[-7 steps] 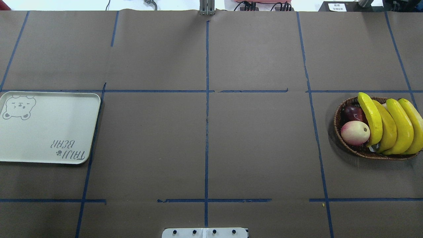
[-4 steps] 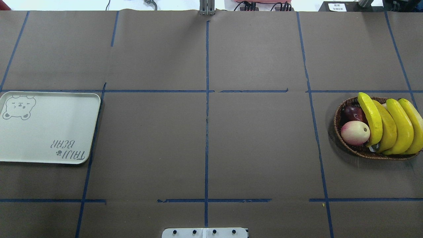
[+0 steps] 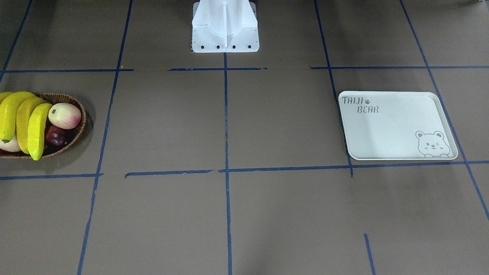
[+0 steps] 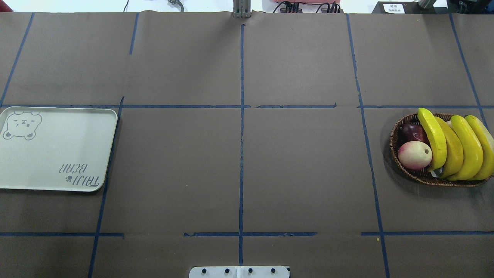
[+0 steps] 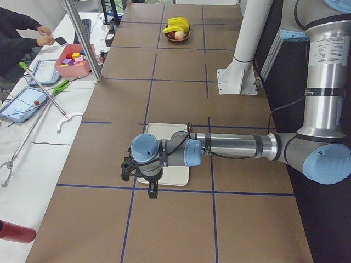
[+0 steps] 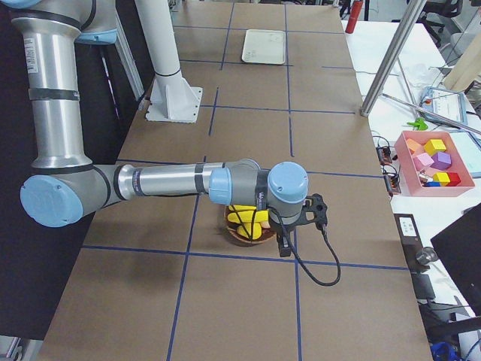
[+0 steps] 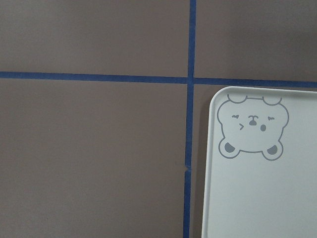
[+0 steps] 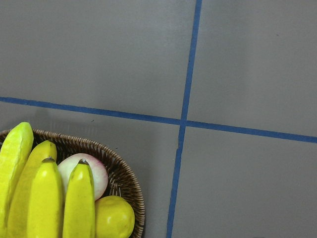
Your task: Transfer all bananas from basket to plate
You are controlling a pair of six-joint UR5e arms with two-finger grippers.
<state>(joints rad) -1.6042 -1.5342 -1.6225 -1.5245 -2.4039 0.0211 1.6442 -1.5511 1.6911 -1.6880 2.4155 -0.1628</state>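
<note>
Overhead and front-facing cameras look oppositely, sharing basket (image 4: 392, 144) and plate (image 4: 58, 154)

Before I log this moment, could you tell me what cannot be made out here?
Left claw: left side view only, too small to tell open or shut.
Right claw: right side view only, likewise.
Basket: right side view, mostly behind the right arm.
Outermost banana: overhead view, cut by the edge.

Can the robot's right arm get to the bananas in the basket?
Probably yes. The right arm hangs close over the basket, and its wrist camera looks down on the bananas. They lie on top of the pile with nothing covering them, so the way looks free.
</note>
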